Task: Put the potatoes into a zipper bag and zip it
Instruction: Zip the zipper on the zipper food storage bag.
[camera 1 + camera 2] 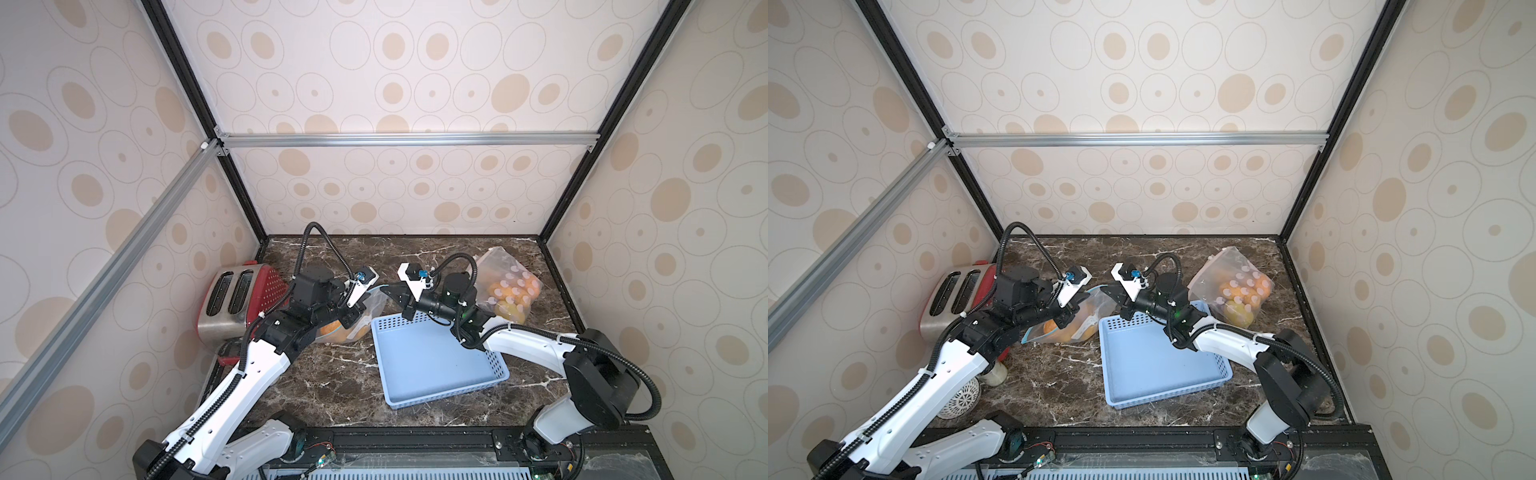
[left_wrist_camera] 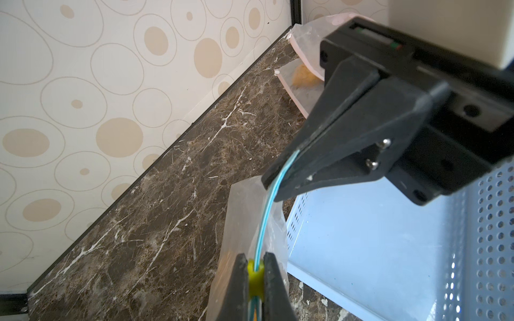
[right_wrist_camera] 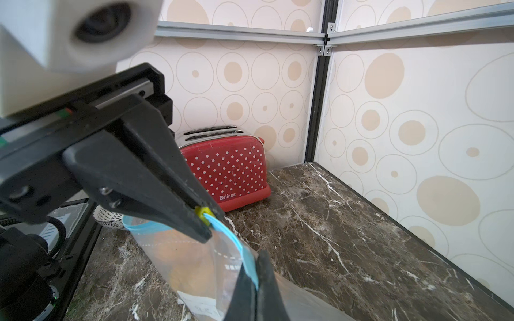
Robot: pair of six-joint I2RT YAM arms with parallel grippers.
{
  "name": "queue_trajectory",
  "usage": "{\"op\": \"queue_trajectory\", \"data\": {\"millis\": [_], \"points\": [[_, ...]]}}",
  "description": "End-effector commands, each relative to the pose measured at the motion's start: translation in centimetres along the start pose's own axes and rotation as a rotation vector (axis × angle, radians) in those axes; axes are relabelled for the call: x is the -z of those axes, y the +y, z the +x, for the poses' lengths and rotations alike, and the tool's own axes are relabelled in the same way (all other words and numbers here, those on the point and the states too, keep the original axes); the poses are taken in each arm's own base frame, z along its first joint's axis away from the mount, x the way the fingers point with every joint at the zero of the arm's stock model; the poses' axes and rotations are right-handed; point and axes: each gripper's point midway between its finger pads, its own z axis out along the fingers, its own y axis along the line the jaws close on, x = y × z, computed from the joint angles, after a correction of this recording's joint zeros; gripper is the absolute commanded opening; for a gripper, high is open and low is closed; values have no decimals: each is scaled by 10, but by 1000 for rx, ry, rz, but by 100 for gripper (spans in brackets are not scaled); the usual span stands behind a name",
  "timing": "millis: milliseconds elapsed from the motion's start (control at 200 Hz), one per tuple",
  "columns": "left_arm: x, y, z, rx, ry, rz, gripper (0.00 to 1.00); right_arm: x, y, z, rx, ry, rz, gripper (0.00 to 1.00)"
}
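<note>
A clear zipper bag (image 1: 360, 325) (image 1: 1096, 308) with a blue zip strip lies left of the basket, with orange potatoes (image 1: 332, 331) (image 1: 1068, 328) inside. My left gripper (image 2: 256, 266) (image 1: 365, 302) is shut on the yellow slider (image 2: 255, 275) (image 3: 202, 214) of the zip. My right gripper (image 3: 257, 280) (image 1: 385, 291) is shut on the bag's blue zip edge (image 3: 244, 254), a short way along the strip from the slider. The strip (image 2: 274, 200) runs taut between the two grippers. Through the plastic the potatoes (image 3: 178, 258) show only as a blur.
A second clear bag (image 1: 505, 286) (image 1: 1235, 291) full of potatoes leans at the back right. An empty blue basket (image 1: 436, 365) (image 1: 1158, 365) sits mid-table under my right arm. A red dotted toaster (image 1: 243, 297) (image 3: 228, 169) stands at the left wall. A white patterned bowl (image 1: 961, 400) sits front left.
</note>
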Motion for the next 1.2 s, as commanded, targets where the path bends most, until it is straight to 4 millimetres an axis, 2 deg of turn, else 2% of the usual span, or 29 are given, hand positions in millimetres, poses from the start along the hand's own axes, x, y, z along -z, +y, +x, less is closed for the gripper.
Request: {"op": "queue_trajectory", "data": {"millis": [0, 475, 810, 1196], "points": [[23, 11, 12, 22, 72, -78, 3, 26, -58, -23, 6, -73, 235, 0], [44, 10, 20, 24, 81, -111, 2, 62, -95, -19, -48, -90, 379, 0], [61, 10, 21, 22, 79, -137, 2, 84, -111, -16, -64, -94, 446, 0], [72, 10, 27, 23, 92, -164, 2, 96, -119, -12, -71, -88, 481, 0]]}}
